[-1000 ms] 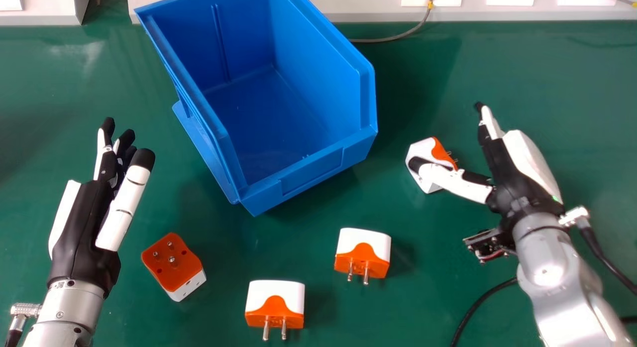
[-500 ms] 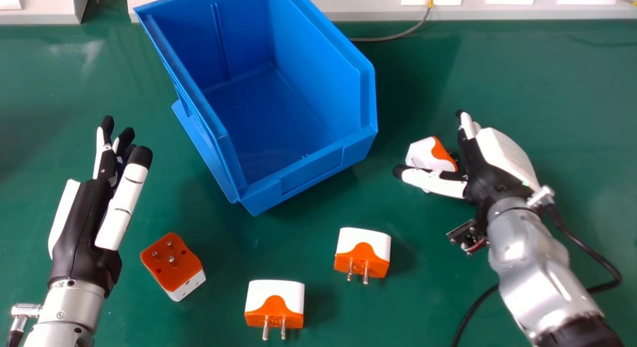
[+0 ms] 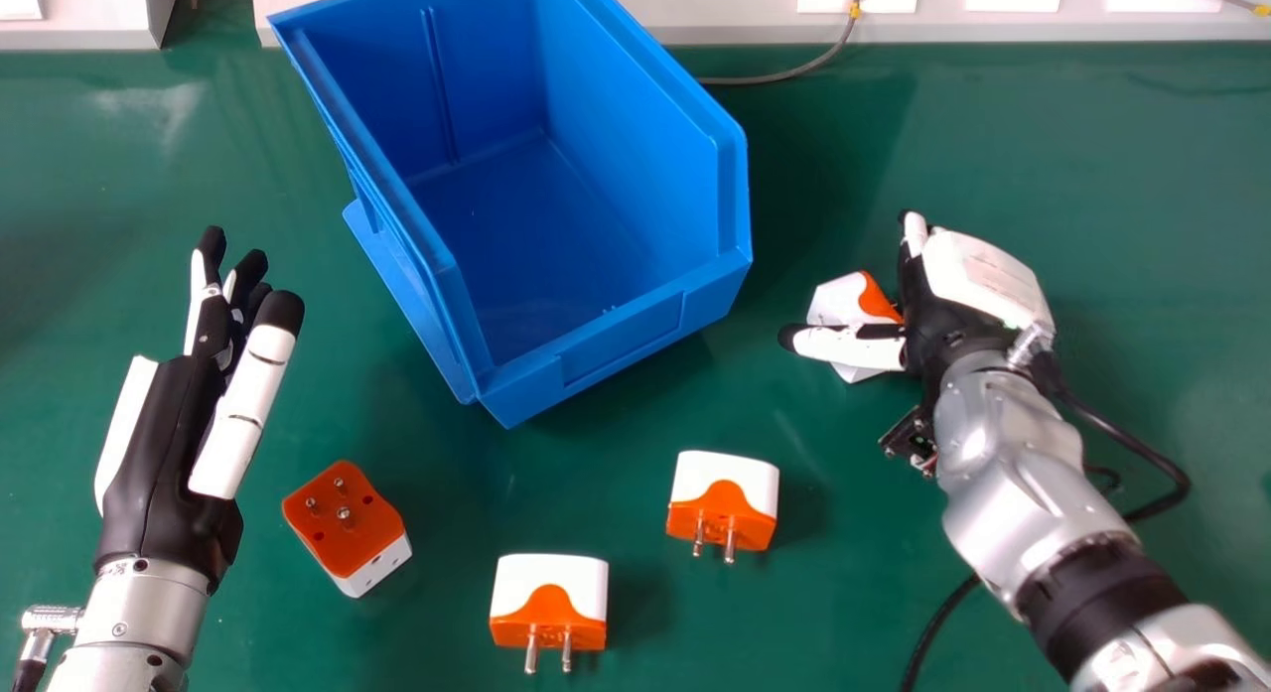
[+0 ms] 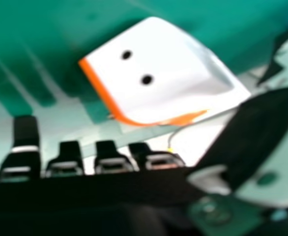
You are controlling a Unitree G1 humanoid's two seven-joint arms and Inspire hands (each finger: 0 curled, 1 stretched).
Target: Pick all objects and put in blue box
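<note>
Head view: the right robot hand (image 3: pixel 938 315) is being held wide open beside a white and orange adapter (image 3: pixel 832 303) on the table (image 3: pixel 1142 225), to the right of the blue box (image 3: pixel 635 340). Its thumb is being kept straight and is partly covering the adapter, while its fingers are being pointed toward the far side on the adapter's other side. No grip is being applied; whether the adapter is being touched is being left unclear.

In the right hand view, the adapter's white face with two dark holes is being shown just beyond the fingertips of the right robot hand (image 4: pixel 262 128), with the thumb being held near one of its corners.

On the left of the head view, the left robot hand (image 3: pixel 169 444) is being held open and raised, its fingers and thumb extended, with nothing being grasped. Near it, a second adapter (image 3: pixel 348 523) is being supported by the table, its three orange-side pins being turned upward. A third adapter (image 3: pixel 549 608) and a fourth adapter (image 3: pixel 725 493) are being supported between the two hands, nearer than the box, their pins being pointed toward the near side.
</note>
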